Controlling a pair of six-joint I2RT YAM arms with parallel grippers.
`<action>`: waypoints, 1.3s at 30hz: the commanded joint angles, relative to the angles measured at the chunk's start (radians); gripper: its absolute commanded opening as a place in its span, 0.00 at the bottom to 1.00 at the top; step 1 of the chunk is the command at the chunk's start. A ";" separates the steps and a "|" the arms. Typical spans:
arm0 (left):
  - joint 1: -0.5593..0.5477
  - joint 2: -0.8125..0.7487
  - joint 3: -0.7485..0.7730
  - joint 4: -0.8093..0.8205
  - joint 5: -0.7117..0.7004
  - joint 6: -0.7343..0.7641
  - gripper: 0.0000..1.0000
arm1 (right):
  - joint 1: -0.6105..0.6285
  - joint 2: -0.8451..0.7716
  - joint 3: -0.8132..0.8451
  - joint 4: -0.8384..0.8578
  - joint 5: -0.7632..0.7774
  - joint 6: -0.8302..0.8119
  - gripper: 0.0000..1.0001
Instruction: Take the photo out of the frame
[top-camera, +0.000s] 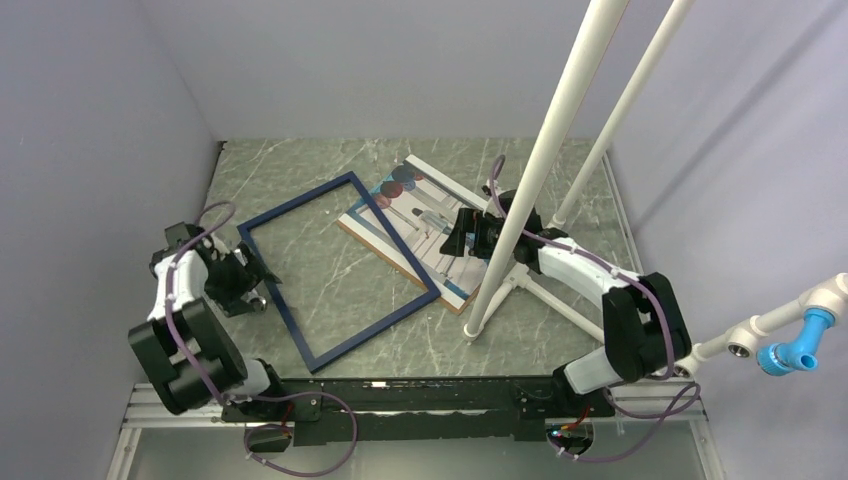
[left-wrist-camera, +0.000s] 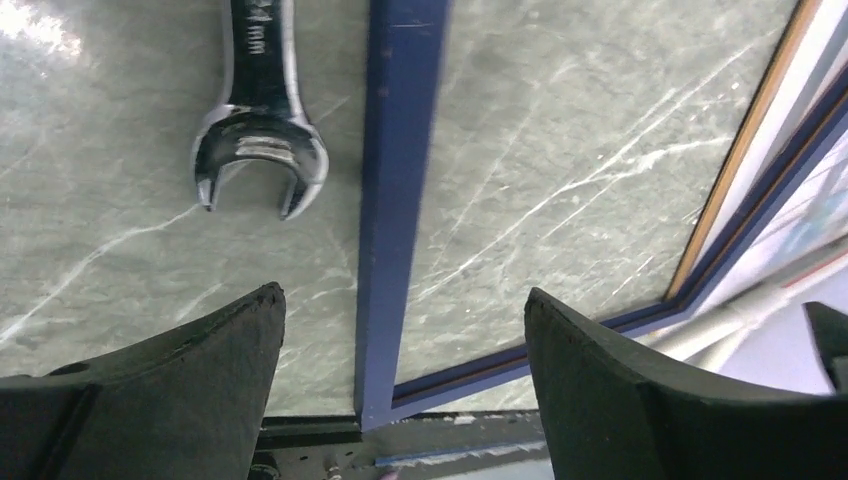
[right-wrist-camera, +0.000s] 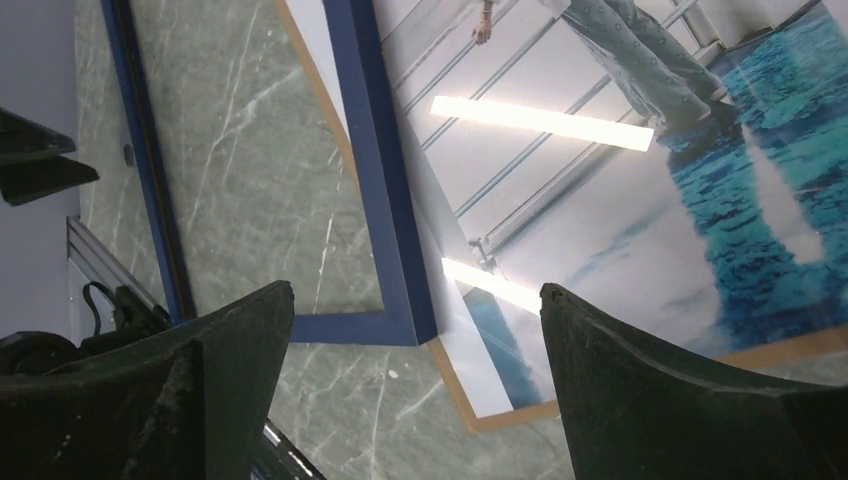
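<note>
The dark navy frame lies flat with bare marble showing through its opening. Its right side rests over the photo, a pale print with teal trousers and red and blue balls, which lies on a brown backing board. My left gripper is at the frame's left side. In the left wrist view the gripper is open, astride the frame bar without touching it. My right gripper hovers over the photo. In the right wrist view the gripper is open above the frame corner and the photo.
A steel wrench lies on the marble just left of the frame bar. A white pole stand rises beside the right arm, its foot near the photo's near corner. Grey walls close in on both sides.
</note>
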 joint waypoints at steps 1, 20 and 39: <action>-0.189 -0.131 0.058 0.020 -0.050 -0.091 0.88 | 0.003 0.059 0.048 0.079 -0.002 0.022 0.90; -1.069 0.538 0.543 0.835 -0.196 -0.751 0.49 | -0.019 0.138 0.021 0.046 0.155 0.024 0.79; -1.072 0.726 0.712 0.330 -0.439 -0.760 0.56 | -0.033 0.172 0.008 0.035 0.213 0.041 0.78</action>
